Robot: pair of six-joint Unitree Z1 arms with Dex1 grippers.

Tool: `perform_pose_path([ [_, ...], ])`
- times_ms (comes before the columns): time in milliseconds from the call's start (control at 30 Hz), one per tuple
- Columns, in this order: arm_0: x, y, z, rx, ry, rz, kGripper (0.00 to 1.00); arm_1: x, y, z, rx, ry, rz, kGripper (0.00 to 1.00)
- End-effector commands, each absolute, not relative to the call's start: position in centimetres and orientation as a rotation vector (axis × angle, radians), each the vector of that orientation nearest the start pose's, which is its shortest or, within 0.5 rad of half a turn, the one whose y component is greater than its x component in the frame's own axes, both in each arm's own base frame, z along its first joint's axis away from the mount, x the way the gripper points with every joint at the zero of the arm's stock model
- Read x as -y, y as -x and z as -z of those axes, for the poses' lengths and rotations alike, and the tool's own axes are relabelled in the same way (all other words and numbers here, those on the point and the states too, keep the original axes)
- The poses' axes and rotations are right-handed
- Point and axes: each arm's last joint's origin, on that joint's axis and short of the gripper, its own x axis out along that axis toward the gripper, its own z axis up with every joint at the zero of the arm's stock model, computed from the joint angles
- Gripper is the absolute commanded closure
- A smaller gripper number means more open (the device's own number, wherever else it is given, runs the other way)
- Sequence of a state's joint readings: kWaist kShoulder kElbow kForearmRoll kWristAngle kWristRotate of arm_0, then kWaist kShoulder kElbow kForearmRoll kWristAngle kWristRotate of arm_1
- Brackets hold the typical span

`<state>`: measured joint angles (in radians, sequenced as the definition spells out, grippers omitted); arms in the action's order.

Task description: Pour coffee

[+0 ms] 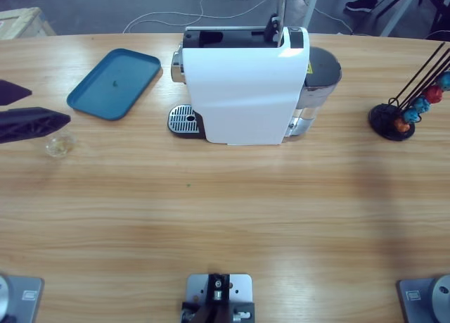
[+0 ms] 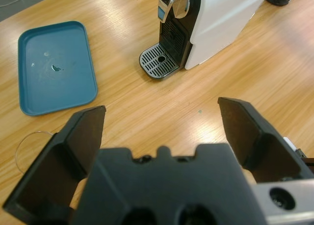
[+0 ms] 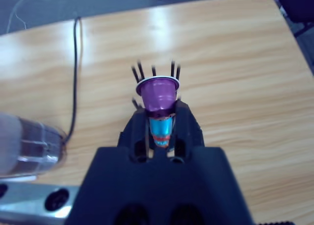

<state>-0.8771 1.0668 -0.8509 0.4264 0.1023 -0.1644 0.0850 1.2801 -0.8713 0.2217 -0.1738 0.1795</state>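
Left hand (image 2: 162, 137): jaws spread wide, gripping nothing, low over the surface (image 1: 225, 217) at its left end. Small clear glass (image 1: 60, 146) sits just beside the lower jaw in the high view; in the left wrist view only its rim shows, at the outer edge of the left jaw, not between the jaws. I can't make out any coffee in the glass or anywhere else.

Right hand (image 3: 158, 118): closed on a purple capsule (image 3: 157, 93), held above the capsule rack (image 1: 394, 120) at the right end. A blue capsule (image 3: 161, 128) sits just below it, between the jaws.

Likely step: load the capsule and get the glass to the machine. To do it well:
- Shift the left hand sideways so the glass is centred between the jaws before closing; as it stands a jaw would clip the rim.
- Keep the glass upright and set it on the drip grate (image 1: 183, 119) under the spout (image 2: 172, 2).
- Lift the capsule straight up to clear the rack's black rods.

Room: open wood between glass and grate. Blue tray (image 1: 114, 83) lies near that path on the far side, so pass in front of it. Glass is near the left edge of the surface. Coffee machine (image 1: 242, 91) stands mid-surface, rack well apart.
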Motion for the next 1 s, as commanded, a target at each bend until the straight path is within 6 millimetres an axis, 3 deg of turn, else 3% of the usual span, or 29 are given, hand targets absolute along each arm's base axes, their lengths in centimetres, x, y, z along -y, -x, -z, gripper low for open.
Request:
perform_pose_path([
  [33, 10.9, -9.5, -33.8, -0.641, -0.153, 0.704, 0.011, -0.4, -18.6, -38.7, -0.515, -0.132, 0.182, 1.000],
  [133, 10.7, -9.4, -34.0, -0.630, -0.150, 0.707, 0.010, -1.9, -16.3, -40.2, -0.480, -0.110, 0.066, 1.000],
  [200, 10.4, -9.2, -34.1, -0.619, -0.147, 0.708, 0.011, -4.1, -15.2, -41.0, -0.468, -0.031, -0.126, 1.000],
  [300, 10.0, -8.8, -34.0, -0.610, -0.149, 0.711, 0.011, -9.1, -14.3, -41.3, -0.492, 0.156, -0.463, 1.000],
  [500, 9.4, -7.7, -34.3, -0.602, -0.185, 0.766, 0.011, -20.4, -15.4, -40.8, -0.527, 0.433, -0.844, 1.000],
  [600, 8.2, -6.7, -33.9, -0.615, -0.221, 0.780, 0.012, -27.2, -17.1, -40.3, -0.521, 0.550, -0.986, 1.000],
  [767, 7.0, -5.6, -33.7, -0.597, -0.237, 0.820, 0.012, -34.0, -20.8, -39.5, -0.535, 0.635, -1.081, 1.000],
  [900, 6.7, -5.3, -33.3, -0.586, -0.286, 0.846, 0.011, -37.9, -23.3, -38.0, -0.554, 0.703, -1.092, 1.000],
  [1000, 6.6, -5.2, -32.2, -0.605, -0.315, 0.854, 0.010, -37.9, -25.6, -36.5, -0.591, 0.722, -1.030, 1.000],
])
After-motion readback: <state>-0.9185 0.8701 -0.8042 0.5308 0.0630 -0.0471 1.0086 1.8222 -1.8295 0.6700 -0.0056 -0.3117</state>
